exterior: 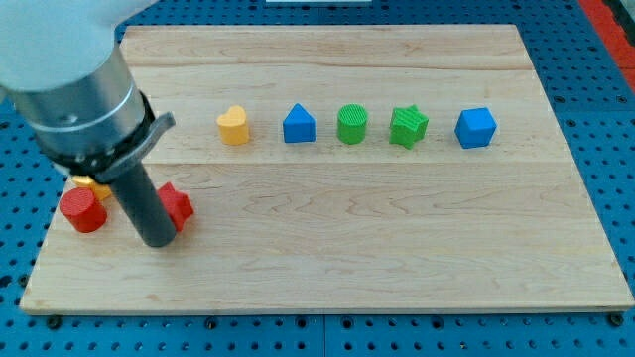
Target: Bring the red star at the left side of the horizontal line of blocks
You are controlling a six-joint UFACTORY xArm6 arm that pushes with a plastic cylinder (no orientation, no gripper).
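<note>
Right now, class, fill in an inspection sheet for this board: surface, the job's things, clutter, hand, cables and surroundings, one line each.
Surface: wooden board, light planks.
Job's things: red star at the view's lower left, partly hidden by the rod; line of yellow heart, blue block, green cylinder, green star, blue cube.
Clutter: red cylinder and a yellow block, mostly hidden, at the left edge.
Hand: none; my tip is against the red star's left side.
Cables: nothing seen.
Surroundings: blue pegboard around the board.
</note>
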